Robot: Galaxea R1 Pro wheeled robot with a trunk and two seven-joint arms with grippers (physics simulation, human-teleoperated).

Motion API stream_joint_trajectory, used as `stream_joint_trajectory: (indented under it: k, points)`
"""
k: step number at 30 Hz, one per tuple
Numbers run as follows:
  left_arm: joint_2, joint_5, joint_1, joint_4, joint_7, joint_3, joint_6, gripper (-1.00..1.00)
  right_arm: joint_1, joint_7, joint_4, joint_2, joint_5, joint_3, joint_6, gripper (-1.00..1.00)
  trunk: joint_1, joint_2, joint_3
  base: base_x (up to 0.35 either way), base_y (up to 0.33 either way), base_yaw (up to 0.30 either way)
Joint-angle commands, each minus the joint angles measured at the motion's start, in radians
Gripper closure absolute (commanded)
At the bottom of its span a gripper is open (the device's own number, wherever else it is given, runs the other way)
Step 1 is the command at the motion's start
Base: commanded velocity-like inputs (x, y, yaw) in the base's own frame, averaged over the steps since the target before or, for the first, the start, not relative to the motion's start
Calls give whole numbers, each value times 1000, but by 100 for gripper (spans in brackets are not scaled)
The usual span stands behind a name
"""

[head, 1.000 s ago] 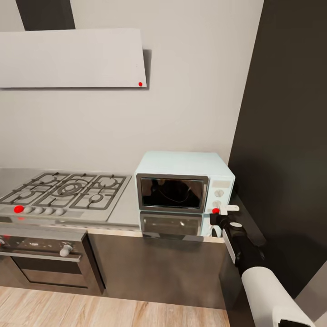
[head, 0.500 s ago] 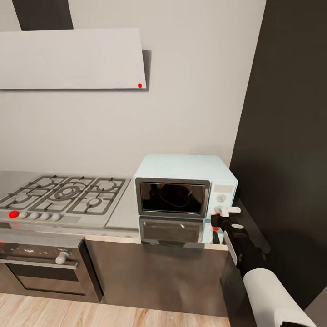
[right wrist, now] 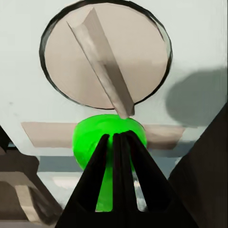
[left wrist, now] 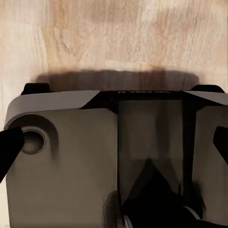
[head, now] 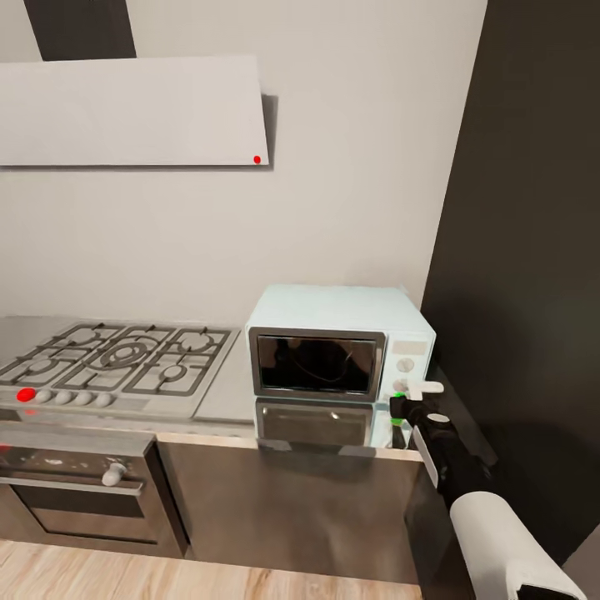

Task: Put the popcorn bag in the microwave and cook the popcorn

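The pale mint-blue microwave (head: pixel 337 342) stands on the grey countertop (head: pixel 229 392) with its door closed and its window dark. My right gripper (head: pixel 403 400) is at the lower corner of the white control panel. In the right wrist view its fingers (right wrist: pixel 116 142) are shut together, with their tips on a green dot (right wrist: pixel 88 137) just under a round knob (right wrist: pixel 107 57). The popcorn bag is hidden. My left gripper (left wrist: pixel 114 147) is open, its dark fingertips (left wrist: pixel 7 149) wide apart over the robot's base.
A gas hob (head: pixel 117 354) lies left of the microwave, with a built-in oven (head: pixel 75 492) below it and a white slanted hood (head: pixel 133 108) above. A tall dark cabinet (head: pixel 533 250) stands close on the right. Light wood floor (head: pixel 83 575) runs along the cabinets.
The dot on the microwave's panel has turned from red to green under my right fingertips. The view has shifted slightly; the arm has hardly moved.
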Motion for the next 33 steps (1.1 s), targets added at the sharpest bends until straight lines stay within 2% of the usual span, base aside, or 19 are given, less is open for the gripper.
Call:
stream_joint_trajectory:
  k: [1,21,27,30,31,33]
  points:
    - [0,10,0,1,-3,-9,-1,-100,-3,0,7,0,18,-5,6,100,12,0,-1,-298,0,0]
    - [-2,11,-1,1,-2,-9,-1,-100,-2,2,5,8,17,0,6,100,12,0,-1,-343,0,0]
    - [-2,10,0,1,-3,-9,-1,-100,-6,2,34,8,14,0,7,100,12,0,-1,-344,0,0]
    - [-2,10,0,1,-3,-9,0,-100,-6,2,149,6,14,-1,-1,100,12,0,-1,-341,0,0]
    - [-1,10,0,1,-2,-9,-1,-100,-6,2,216,4,14,-1,-23,100,12,0,-1,-307,0,0]
    - [0,10,-1,1,-2,-8,-1,-100,-6,0,403,3,24,-1,-124,100,12,0,-1,-258,0,0]
